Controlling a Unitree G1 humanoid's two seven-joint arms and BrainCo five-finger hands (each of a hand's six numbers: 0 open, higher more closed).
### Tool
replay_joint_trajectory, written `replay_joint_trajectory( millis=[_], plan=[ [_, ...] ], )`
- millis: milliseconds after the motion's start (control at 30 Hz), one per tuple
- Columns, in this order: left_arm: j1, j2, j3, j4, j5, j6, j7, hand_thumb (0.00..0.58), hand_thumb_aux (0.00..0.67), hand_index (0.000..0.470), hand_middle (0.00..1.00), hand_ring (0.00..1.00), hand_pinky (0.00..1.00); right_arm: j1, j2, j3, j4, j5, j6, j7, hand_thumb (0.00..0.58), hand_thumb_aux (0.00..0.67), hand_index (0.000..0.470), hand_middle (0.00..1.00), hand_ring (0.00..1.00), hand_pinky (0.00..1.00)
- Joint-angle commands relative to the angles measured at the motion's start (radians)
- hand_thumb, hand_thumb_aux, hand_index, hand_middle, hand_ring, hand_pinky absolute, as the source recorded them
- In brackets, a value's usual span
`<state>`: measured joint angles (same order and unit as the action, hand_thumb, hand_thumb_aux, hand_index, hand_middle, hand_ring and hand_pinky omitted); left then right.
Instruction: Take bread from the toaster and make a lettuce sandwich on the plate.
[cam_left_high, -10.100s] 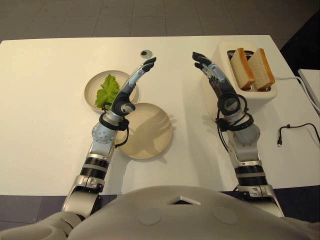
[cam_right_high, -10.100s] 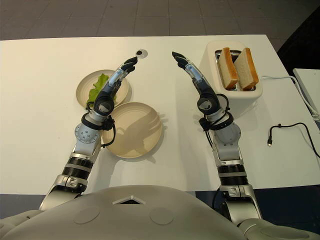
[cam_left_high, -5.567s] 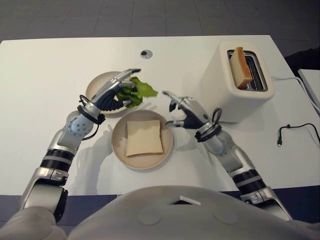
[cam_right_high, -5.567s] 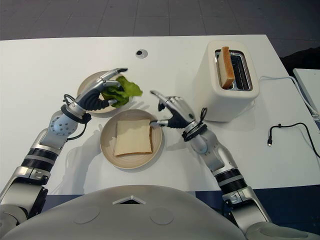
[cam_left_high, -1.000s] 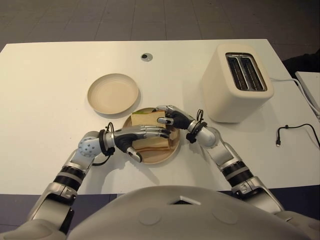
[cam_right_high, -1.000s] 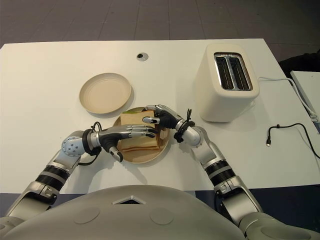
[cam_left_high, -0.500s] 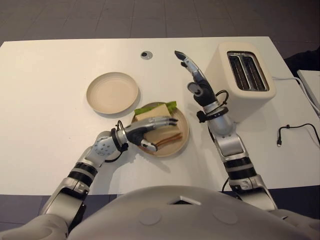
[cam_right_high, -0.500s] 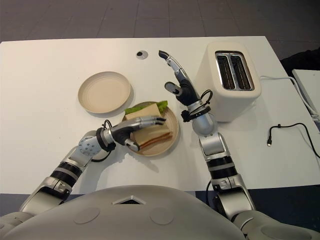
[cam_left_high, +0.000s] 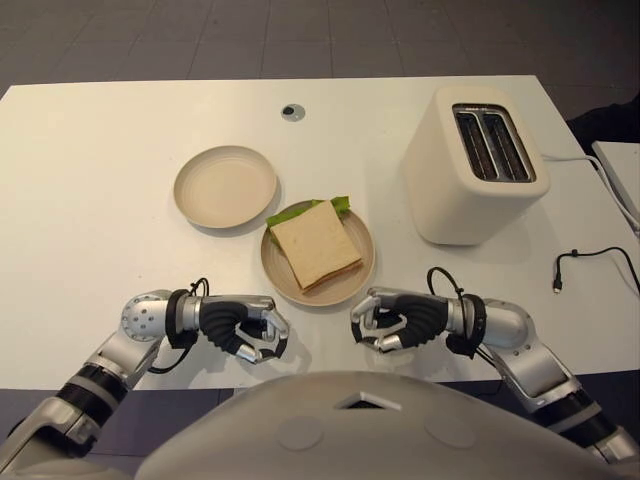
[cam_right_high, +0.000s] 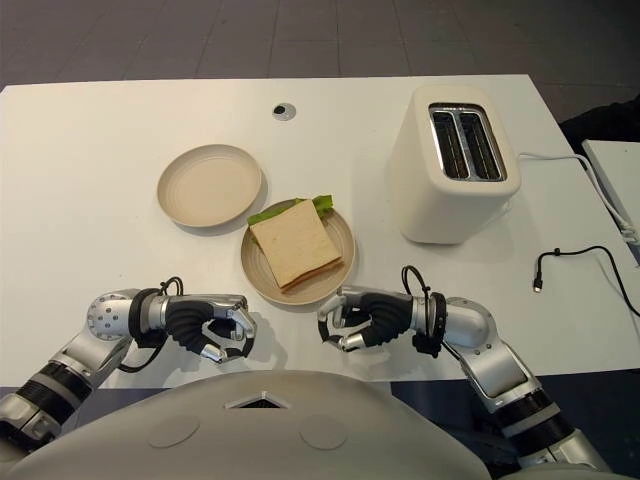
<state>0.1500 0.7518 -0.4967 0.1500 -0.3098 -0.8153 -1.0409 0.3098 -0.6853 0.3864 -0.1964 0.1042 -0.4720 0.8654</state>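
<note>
Surface: white surface (cam_left_high: 100, 180) in front of a grey tiled floor, with a small round grommet (cam_left_high: 291, 110) near the far edge and a loose cable (cam_left_high: 590, 258) at the right.
Toaster: the cream toaster (cam_left_high: 470, 190) stands upright on the right, and both slots are empty.
Sandwich: the top bread slice (cam_left_high: 315, 245) lies flat over the lower slice on the plate (cam_left_high: 368, 262), with lettuce (cam_left_high: 341, 205) poking out along the far edge.
Small plate: the lettuce dish (cam_left_high: 225, 187) sits bare, just beside the sandwich plate on its far left.
Left robot hand: the left robot hand (cam_left_high: 245, 328) is low at the near edge, with its fingers curled into a loose fist and nothing in them.
Right robot hand: the right robot hand (cam_left_high: 390, 320) mirrors it just below the plate, curled and holding nothing.
Change: half a second ago the left robot hand lay on the sandwich and the right was raised beside the toaster. Both have now pulled back to the near edge, and the sandwich lies uncovered and squarer.
Meaning: bread, lettuce and bread are stacked on the plate, so the task looks finished and the arms are still moving.
</note>
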Motion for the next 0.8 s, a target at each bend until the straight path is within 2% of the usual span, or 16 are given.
replay_joint_trajectory(
  millis=[33,200,333,400,433,467,500,533,567,600,667,700,733,767,800],
  plan=[
    [-0.036,-0.062,0.024,0.121,0.116,0.023,0.034,0.58,0.67,0.47,1.0,1.0,1.0,-0.035,0.024,0.026,0.081,-0.125,0.013,-0.026,0.58,0.67,0.47,1.0,1.0,1.0],
    [-0.203,-0.262,0.068,0.426,0.365,-0.018,0.291,0.58,0.67,0.47,1.0,1.0,1.0,-0.188,0.119,0.03,0.336,-0.422,0.03,-0.265,0.58,0.67,0.47,1.0,1.0,1.0],
    [-0.382,-0.379,0.121,0.69,0.579,-0.024,0.702,0.58,0.67,0.47,1.0,1.0,1.0,-0.363,0.198,0.003,0.535,-0.593,0.07,-0.561,0.58,0.67,0.47,1.0,1.0,1.0],
    [-0.434,-0.406,0.134,0.769,0.627,-0.042,0.828,0.572,0.591,0.415,1.0,1.0,1.0,-0.426,0.231,-0.014,0.603,-0.636,0.082,-0.684,0.58,0.67,0.47,1.0,1.0,1.0],
    [-0.452,-0.421,0.15,0.799,0.631,-0.055,0.881,0.472,0.381,0.267,0.95,0.95,0.95,-0.454,0.249,-0.026,0.63,-0.645,0.086,-0.743,0.58,0.67,0.47,1.0,1.0,1.0],
    [-0.465,-0.436,0.162,0.82,0.635,-0.074,0.927,0.216,0.139,0.098,0.88,0.88,0.88,-0.48,0.272,-0.04,0.66,-0.65,0.081,-0.811,0.58,0.67,0.47,1.0,1.0,1.0],
    [-0.476,-0.451,0.177,0.834,0.634,-0.091,0.966,0.0,0.0,0.0,0.69,0.69,0.69,-0.501,0.29,-0.047,0.687,-0.657,0.074,-0.866,0.58,0.67,0.47,1.0,1.0,1.0],
    [-0.481,-0.467,0.191,0.839,0.622,-0.115,0.989,0.0,0.0,0.0,0.47,0.47,0.47,-0.517,0.307,-0.053,0.705,-0.666,0.056,-0.925,0.58,0.67,0.47,1.0,1.0,1.0],
    [-0.48,-0.487,0.209,0.83,0.588,-0.15,0.991,0.0,0.0,0.0,0.0,0.0,0.0,-0.521,0.324,-0.069,0.702,-0.65,0.022,-0.97,0.58,0.67,0.47,0.98,0.98,0.98],
    [-0.472,-0.514,0.231,0.804,0.518,-0.19,0.966,0.0,0.0,0.0,0.0,0.0,0.0,-0.515,0.345,-0.097,0.676,-0.604,-0.027,-1.001,0.58,0.67,0.47,0.93,0.93,0.93],
    [-0.448,-0.559,0.262,0.738,0.356,-0.243,0.884,0.0,0.0,0.0,0.0,0.0,0.0,-0.491,0.387,-0.158,0.595,-0.471,-0.123,-1.018,0.58,0.67,0.47,0.91,0.91,0.91],
    [-0.433,-0.574,0.271,0.688,0.27,-0.25,0.84,0.0,0.0,0.0,0.0,0.0,0.0,-0.478,0.407,-0.183,0.552,-0.391,-0.162,-1.008,0.506,0.431,0.302,0.8,0.8,0.8],
    [-0.416,-0.584,0.276,0.623,0.182,-0.24,0.799,0.0,0.0,0.0,0.0,0.0,0.0,-0.463,0.425,-0.203,0.506,-0.307,-0.189,-0.989,0.456,0.36,0.253,0.74,0.74,0.74],
    [-0.39,-0.589,0.275,0.52,0.093,-0.225,0.767,0.0,0.0,0.0,0.0,0.0,0.0,-0.442,0.446,-0.216,0.439,-0.194,-0.207,-0.956,0.0,0.0,0.0,0.47,0.47,0.47],
    [-0.361,-0.589,0.271,0.416,0.026,-0.208,0.741,0.0,0.0,0.0,0.0,0.0,0.0,-0.421,0.461,-0.222,0.376,-0.109,-0.212,-0.929,0.0,0.0,0.0,0.0,0.0,0.0]
  ],
)
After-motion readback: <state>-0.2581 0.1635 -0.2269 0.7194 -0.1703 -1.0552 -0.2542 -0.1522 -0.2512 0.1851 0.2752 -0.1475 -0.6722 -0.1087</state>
